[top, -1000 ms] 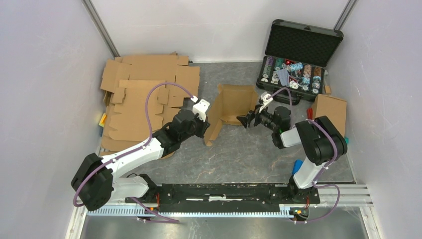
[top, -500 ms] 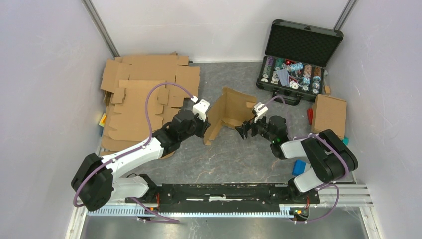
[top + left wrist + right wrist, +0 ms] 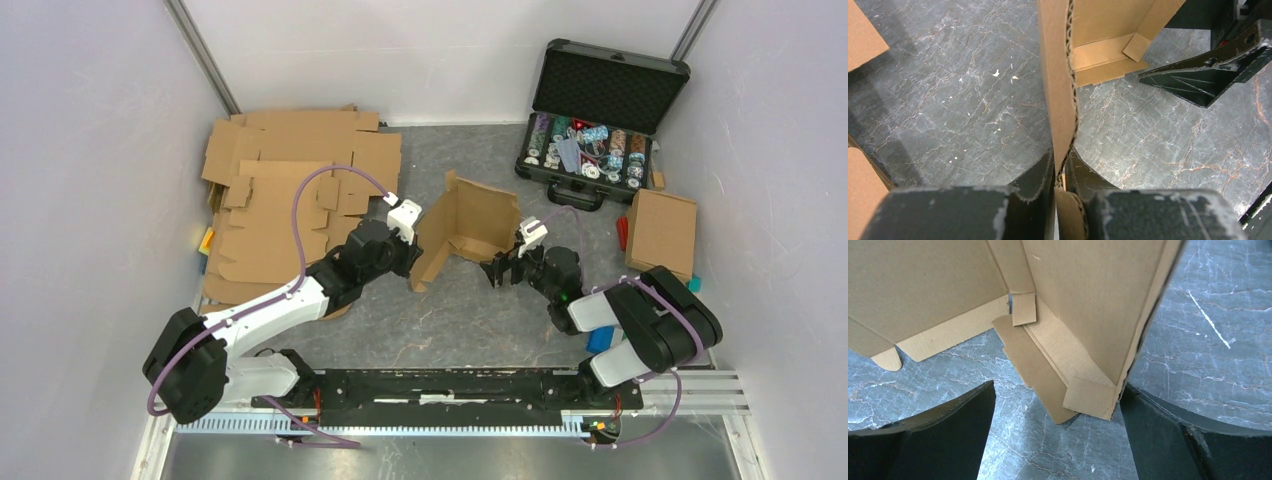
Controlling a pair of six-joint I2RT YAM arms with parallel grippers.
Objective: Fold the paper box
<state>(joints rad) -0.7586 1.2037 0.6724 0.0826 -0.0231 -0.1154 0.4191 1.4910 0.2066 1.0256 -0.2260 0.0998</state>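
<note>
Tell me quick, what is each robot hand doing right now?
Left gripper: closed, pinching a wall of the paper box.
Right gripper: open wide, fingers either side of the box's corner, not clamping.

Paper box (image 3: 470,225): plain brown cardboard; wavy corrugation noted along cut edge.
Table (image 3: 470,320): dark grey, marbled with pale veins; rust-tinted streaks seen in places.
Flat cardboard stack (image 3: 290,190): same brown, unprinted.
Case (image 3: 610,85): black, dimpled foam pattern in lid.
Poker chips (image 3: 590,150): mixed colours recorded.
Left gripper (image 3: 1060,175): black, edges scuffed whitish.
Right gripper (image 3: 1055,390): black.
Left arm cable (image 3: 297,225): purple.
Blue block (image 3: 600,337) noted beside right arm.
</note>
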